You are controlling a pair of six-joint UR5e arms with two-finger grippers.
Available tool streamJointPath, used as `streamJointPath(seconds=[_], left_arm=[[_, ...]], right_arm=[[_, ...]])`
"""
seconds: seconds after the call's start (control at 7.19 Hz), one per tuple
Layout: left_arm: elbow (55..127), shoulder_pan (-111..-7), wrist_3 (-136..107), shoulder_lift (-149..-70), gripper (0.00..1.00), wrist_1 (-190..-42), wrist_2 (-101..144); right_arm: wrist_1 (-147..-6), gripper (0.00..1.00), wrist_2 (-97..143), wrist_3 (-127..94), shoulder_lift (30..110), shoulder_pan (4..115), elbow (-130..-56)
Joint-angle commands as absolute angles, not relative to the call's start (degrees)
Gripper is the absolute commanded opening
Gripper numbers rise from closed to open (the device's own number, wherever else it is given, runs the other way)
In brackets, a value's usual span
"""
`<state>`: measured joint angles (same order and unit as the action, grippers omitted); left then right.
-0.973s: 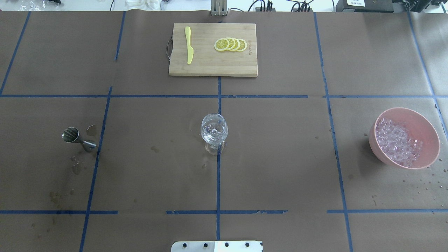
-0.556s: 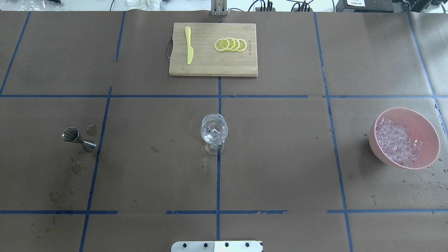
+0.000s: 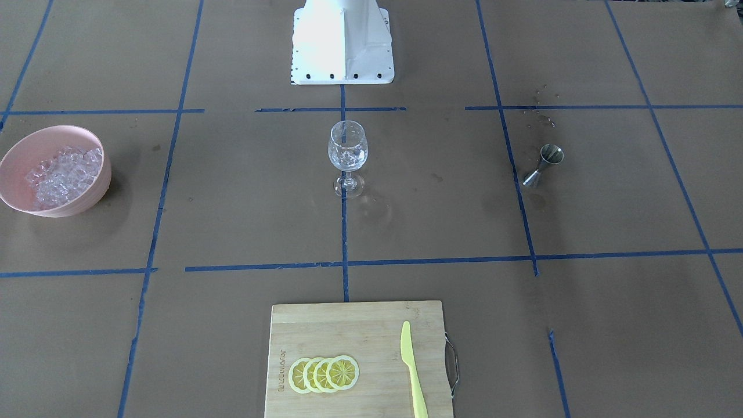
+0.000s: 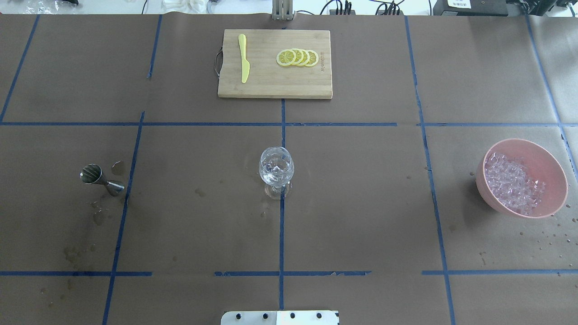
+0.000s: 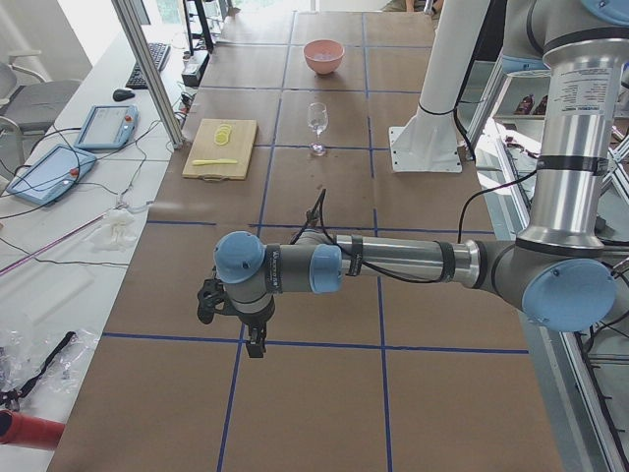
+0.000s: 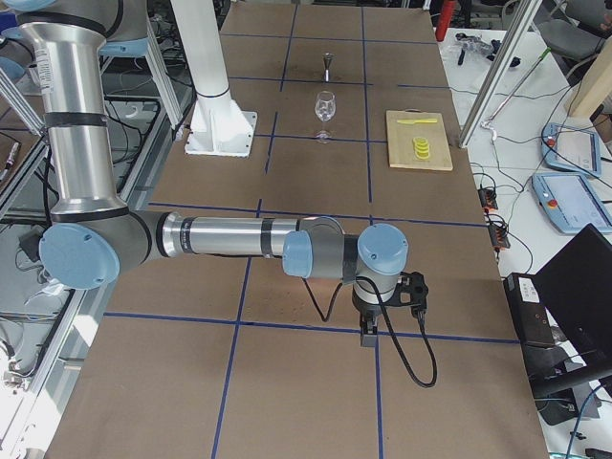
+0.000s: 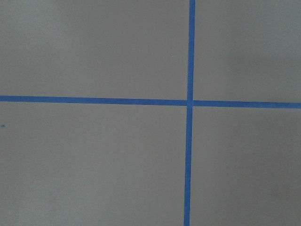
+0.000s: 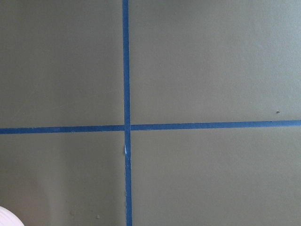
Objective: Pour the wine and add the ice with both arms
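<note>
A clear stemmed glass [image 4: 276,169] stands upright at the table's middle, with something clear and glittering in its bowl; it also shows in the front view [image 3: 347,152]. The ice [image 4: 514,184] lies heaped in a pink bowl [image 4: 554,174] at the right. A steel jigger [image 4: 101,178] stands at the left. Both arms are off to the table's ends, far from these. The left gripper [image 5: 257,344] shows only in the exterior left view, pointing down over bare paper. The right gripper [image 6: 368,335] shows only in the exterior right view, likewise. I cannot tell whether either is open or shut.
A wooden cutting board [image 4: 271,85] at the far middle carries a yellow knife [image 4: 244,58] and several lemon slices [image 4: 298,58]. The white pedestal [image 3: 342,40] stands at the near edge. Wet spots mark the paper near the jigger and the bowl. Both wrist views show only brown paper and blue tape, but for the pink bowl's edge in a corner of the right one.
</note>
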<state>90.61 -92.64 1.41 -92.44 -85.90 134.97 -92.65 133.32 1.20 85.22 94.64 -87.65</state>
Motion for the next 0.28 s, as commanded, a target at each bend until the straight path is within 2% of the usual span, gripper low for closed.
streamJointPath(seconds=[0.0,0.14], left_arm=[[90.88,-92.55,1.41,-92.46,1.0,-85.87,135.09],[90.7,-92.64,1.41,-92.46,1.0,-85.96,135.17]], right_arm=[[-92.64,1.0,133.33,1.23,85.43,94.48,-87.63],[-92.55,1.0,133.33,1.23,85.43,94.48,-87.71]])
